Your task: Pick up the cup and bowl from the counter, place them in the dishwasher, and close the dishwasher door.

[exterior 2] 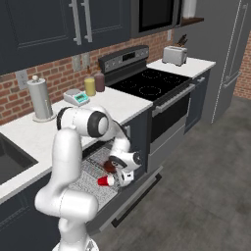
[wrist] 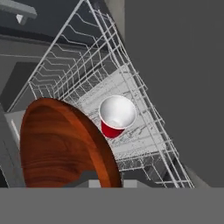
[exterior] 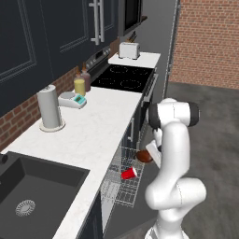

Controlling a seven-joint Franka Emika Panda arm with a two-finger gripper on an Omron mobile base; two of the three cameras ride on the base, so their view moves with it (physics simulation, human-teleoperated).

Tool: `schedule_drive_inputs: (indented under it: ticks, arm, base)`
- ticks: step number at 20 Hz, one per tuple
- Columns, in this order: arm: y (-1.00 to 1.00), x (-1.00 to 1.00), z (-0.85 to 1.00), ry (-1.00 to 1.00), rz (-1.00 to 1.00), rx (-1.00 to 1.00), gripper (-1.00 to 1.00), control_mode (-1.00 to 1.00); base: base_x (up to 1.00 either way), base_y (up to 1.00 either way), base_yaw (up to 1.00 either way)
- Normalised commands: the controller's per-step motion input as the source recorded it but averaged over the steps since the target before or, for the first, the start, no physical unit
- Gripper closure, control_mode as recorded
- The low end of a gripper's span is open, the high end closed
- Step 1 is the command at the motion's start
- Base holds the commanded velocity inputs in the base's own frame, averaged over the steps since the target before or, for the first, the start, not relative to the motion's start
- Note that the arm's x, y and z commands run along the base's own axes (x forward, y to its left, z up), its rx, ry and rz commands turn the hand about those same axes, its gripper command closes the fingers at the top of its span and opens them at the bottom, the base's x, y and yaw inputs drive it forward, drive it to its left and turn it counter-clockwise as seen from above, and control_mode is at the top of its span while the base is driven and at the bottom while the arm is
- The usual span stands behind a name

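White speckled tabletop [exterior: 100, 126] runs along the brick wall toward the black stove [exterior: 122, 77]. Below its edge we see the dishwasher's wire rack [exterior: 122, 184] pulled out over the lowered dishwasher door [exterior 2: 128, 196]. Our hand [exterior 2: 119, 172] hangs over the rack, pinched on the rim of the bowl [wrist: 61, 144] (tilted on edge, filling the hand view's lower left). The cup [wrist: 116, 116] lies on its side in the rack, just beside the bowl.
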Motion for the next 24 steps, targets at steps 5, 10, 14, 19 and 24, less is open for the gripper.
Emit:
schedule_drive_inputs:
  ticks: [5, 10, 14, 19, 24]
  arm:
    - [0.00, 0.80, -0.65, 0.00, -0.10, 0.00, 1.00, -1.00]
    - [0.00, 0.94, -0.42, 0.00, -0.08, 0.03, 1.00, -1.00]
    - [0.00, 0.96, -0.39, 0.03, -0.04, 0.05, 1.00, -1.00]
    - [0.01, 0.68, -0.48, 0.08, -0.02, 0.05, 1.00, -1.00]
    - [0.09, 0.55, -0.54, 0.07, 0.00, 0.01, 1.00, -1.00]
  base:
    - [0.00, 0.00, 0.00]
    - [0.00, 0.00, 0.00]
    - [0.00, 0.00, 0.00]
    - [0.00, 0.00, 0.00]
    - [0.00, 0.00, 0.00]
